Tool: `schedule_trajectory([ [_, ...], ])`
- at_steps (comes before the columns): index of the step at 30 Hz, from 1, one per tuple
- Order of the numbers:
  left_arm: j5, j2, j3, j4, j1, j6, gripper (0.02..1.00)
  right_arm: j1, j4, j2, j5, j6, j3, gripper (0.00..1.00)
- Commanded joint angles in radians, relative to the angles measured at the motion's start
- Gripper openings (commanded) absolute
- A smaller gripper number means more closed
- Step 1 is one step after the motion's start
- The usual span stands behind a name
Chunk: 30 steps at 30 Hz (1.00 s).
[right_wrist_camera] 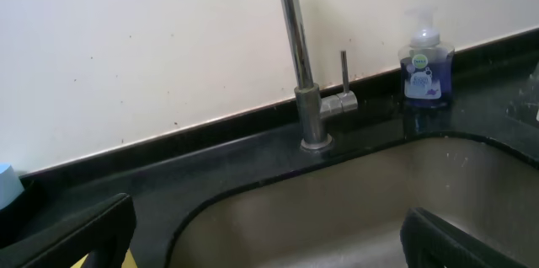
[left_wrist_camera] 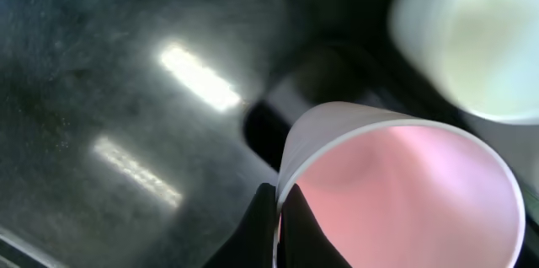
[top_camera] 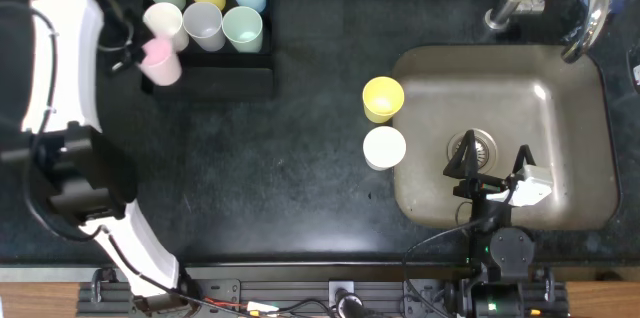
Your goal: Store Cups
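Two cups, a yellow cup [top_camera: 382,98] and a white cup [top_camera: 384,147], stood on the counter [top_camera: 300,188] just beside the sink [top_camera: 560,88]. The left gripper [left_wrist_camera: 278,211] pinched the pink cup [left_wrist_camera: 396,192] by its rim at the rack's [top_camera: 240,70] left side. The right gripper [top_camera: 490,163] hung over the sink, fingers spread.

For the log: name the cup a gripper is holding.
The pink cup, its rim pinched by the left gripper; all the others stand free, untouched.

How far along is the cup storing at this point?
Done: six cups stand in the rack. In hand: the left hand holds the pink cup by its rim at the rack's left front corner. Left: the yellow cup and the white cup wait on the counter beside the sink; the right hand hangs open over it.
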<state>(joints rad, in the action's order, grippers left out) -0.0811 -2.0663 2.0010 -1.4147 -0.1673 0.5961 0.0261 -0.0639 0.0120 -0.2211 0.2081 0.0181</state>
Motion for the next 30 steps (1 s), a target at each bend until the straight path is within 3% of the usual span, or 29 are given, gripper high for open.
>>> schedule_trajectory([
  [1, 0.024, 0.101, -0.015, -0.003, -0.014, -0.024, 0.036, 0.0, 0.008, -0.008, -0.005, -0.006, -0.013, 1.0],
  [17, 0.06, 0.159, -0.246, 0.286, -0.007, 0.019, 0.036, 0.0, 0.008, -0.008, -0.005, -0.006, -0.013, 0.996],
  [30, 0.062, 0.159, -0.314, 0.283, -0.005, 0.026, 0.036, 0.0, 0.008, -0.008, -0.005, -0.006, -0.013, 0.998],
])
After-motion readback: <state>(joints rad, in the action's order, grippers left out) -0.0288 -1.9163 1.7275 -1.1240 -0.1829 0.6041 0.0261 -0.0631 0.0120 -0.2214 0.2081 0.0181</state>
